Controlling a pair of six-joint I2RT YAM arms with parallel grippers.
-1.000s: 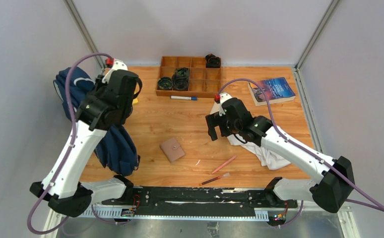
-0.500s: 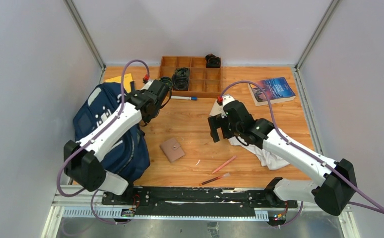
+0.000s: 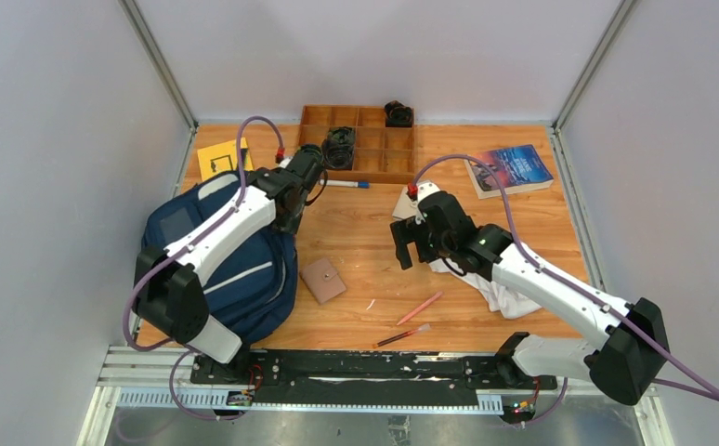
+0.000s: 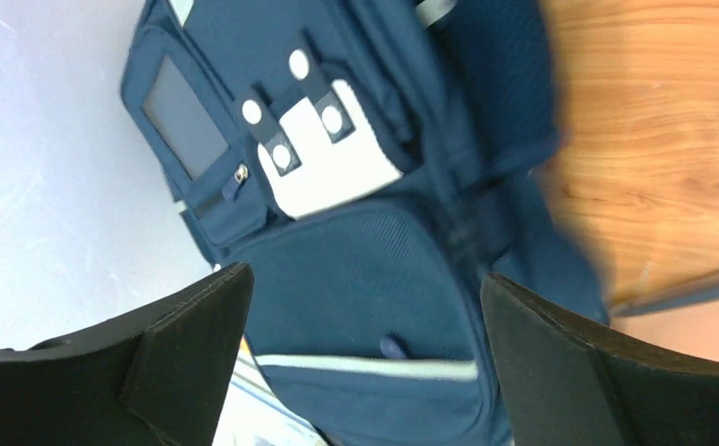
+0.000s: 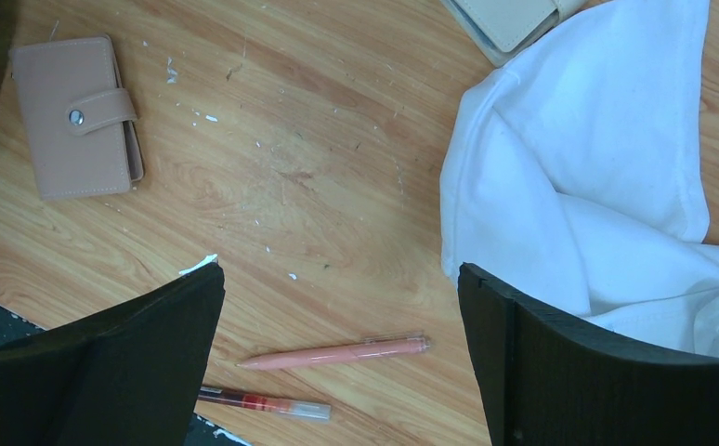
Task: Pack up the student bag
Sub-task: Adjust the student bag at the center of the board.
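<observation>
Access matters: the student bag [image 3: 258, 293] lies front-up along the counter's left edge, so unzip it wide before loading. Over it the left tool [image 4: 363, 279] hovers, jaws wide, empty; the right tool [image 5: 339, 271] likewise, mid-counter.

I read this as a robotics lab test cell, not a home. Wooden tabletop [image 3: 356, 232] boxed in by plain white panels [image 3: 58, 139] on aluminium posts [image 3: 156, 60]. Left arm [image 3: 216, 228] and right arm [image 3: 551, 283] bolted to a black base rail [image 3: 374, 367], purple cables [image 3: 467, 158] looping off them.
</observation>
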